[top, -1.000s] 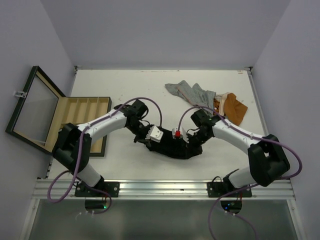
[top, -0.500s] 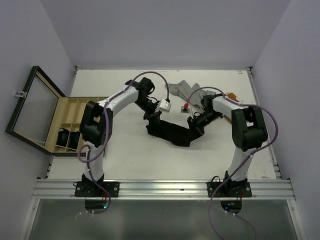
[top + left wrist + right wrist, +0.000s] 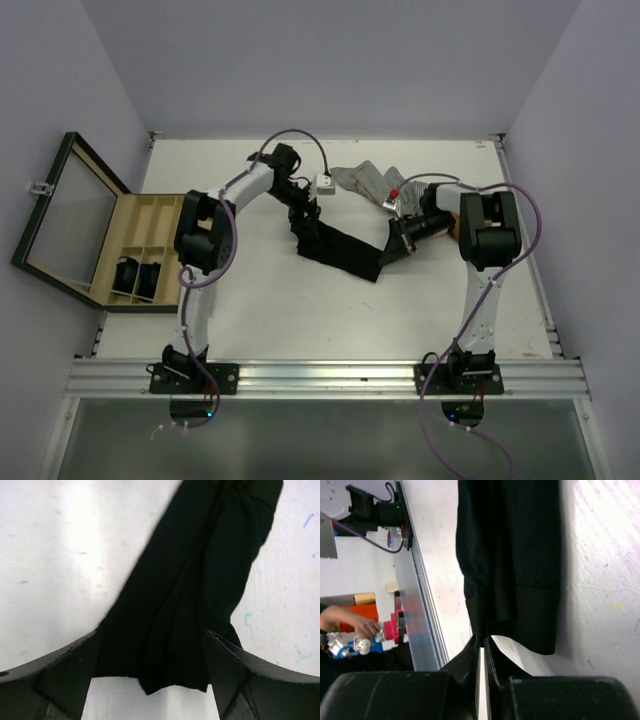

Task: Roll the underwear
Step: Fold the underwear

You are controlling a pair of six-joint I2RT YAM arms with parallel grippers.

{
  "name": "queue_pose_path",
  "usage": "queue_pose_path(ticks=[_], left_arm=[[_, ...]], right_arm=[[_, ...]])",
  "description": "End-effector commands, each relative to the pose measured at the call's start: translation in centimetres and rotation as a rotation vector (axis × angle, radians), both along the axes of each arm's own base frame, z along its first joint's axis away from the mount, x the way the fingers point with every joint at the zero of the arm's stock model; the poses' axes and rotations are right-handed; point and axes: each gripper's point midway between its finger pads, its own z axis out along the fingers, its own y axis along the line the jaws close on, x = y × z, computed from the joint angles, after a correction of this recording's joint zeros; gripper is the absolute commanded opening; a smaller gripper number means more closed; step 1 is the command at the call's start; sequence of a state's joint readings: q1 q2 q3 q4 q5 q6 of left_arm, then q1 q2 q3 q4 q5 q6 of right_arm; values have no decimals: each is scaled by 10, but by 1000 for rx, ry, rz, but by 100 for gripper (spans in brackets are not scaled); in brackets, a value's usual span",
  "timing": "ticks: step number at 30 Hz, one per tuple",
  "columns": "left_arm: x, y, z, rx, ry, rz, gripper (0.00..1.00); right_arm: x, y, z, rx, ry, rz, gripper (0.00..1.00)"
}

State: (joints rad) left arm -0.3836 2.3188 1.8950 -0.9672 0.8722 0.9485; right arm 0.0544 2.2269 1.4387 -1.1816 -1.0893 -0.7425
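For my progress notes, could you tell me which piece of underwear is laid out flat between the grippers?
The long black underwear at mid-table; the grey striped one lies bunched farther back.

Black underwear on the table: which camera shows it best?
The top external view: the black underwear lies whole, stretched flat between both hands. The left wrist view shows only one end, under the open left hand; the right wrist view shows the other end, at the shut right hand.
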Motion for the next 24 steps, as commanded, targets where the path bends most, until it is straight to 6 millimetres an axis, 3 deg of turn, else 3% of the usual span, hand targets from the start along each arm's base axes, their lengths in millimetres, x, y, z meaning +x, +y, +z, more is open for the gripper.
queue_pose_path(ticks=[1, 2, 3, 4, 5, 6, 7, 8, 10, 11, 13, 14, 15, 17, 18, 19, 22, 24], left_arm=[[36, -4, 79, -113, -191, 125, 89], [40, 0, 88, -117, -212, 155, 92], [49, 2, 116, -152, -295, 184, 99], [49, 14, 112, -128, -275, 251, 100], [49, 21, 138, -148, -331, 289, 100], [56, 28, 148, -168, -375, 327, 100], [48, 37, 138, -150, -322, 389, 100], [44, 45, 152, -154, -344, 421, 100], [22, 55, 136, -111, -259, 462, 100], [12, 59, 140, -105, -246, 478, 100], [-16, 65, 120, -66, -143, 485, 100], [-27, 67, 119, -64, -117, 491, 100], [-43, 69, 101, -43, -60, 497, 100], [-55, 70, 91, -25, -4, 564, 100], [-58, 67, 86, -29, -12, 572, 100], [-71, 70, 66, 8, 26, 592, 100], [-91, 60, 47, 21, 12, 592, 100], [-95, 51, 37, 48, -28, 600, 100]], right_arm=[[19, 3, 14, -56, -59, -78, 9], [16, 2, 13, -71, -52, -86, 11], [15, 1, 12, -85, -47, -95, 15], [15, -1, 14, -103, -58, -101, 26], [15, -2, 13, -119, -50, -118, 29], [17, -4, 12, -149, -53, -137, 31], [21, -7, 18, -182, -90, -156, 35], [25, -10, 19, -213, -101, -181, 38], [38, -20, 30, -285, -170, -235, 40], [45, -23, 37, -292, -206, -264, 41], [57, -28, 47, -329, -272, -306, 45], [69, -27, 62, -330, -348, -330, 47], [74, -27, 66, -345, -387, -341, 48], [89, -22, 72, -391, -470, -351, 46], [93, -19, 72, -408, -489, -336, 44], [96, -16, 71, -428, -504, -324, 35], [102, 0, 56, -487, -527, -257, 22], [103, 3, 36, -551, -531, -227, 18]])
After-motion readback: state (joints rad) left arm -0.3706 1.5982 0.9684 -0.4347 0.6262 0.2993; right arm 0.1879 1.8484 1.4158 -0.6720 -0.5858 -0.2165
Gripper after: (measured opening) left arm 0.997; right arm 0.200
